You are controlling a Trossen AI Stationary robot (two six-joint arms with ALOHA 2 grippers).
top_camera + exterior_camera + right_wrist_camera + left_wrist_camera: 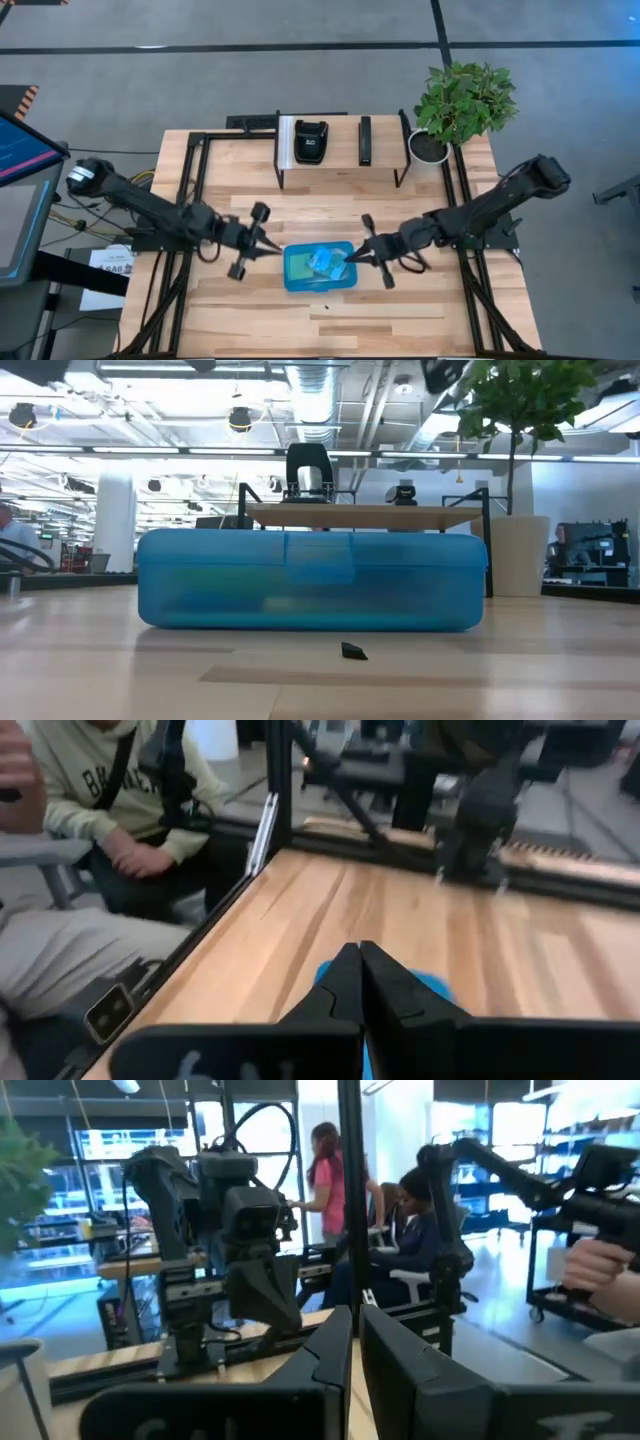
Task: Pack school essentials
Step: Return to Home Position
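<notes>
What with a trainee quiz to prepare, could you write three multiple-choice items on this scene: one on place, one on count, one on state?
1. Where is the blue case?
A. on the floor
B. mid-table, between both arms' jaws
C. beside the plant pot

2. How many black devices stand on the rack?
A. one
B. two
C. four

3. The case lid is:
A. propped open
B. missing
C. shut

Answers: 1 B, the high view shows the jaws at either end of it; 2 B, two sit side by side there; 3 C, the low view shows the lid seated on the base.
</notes>
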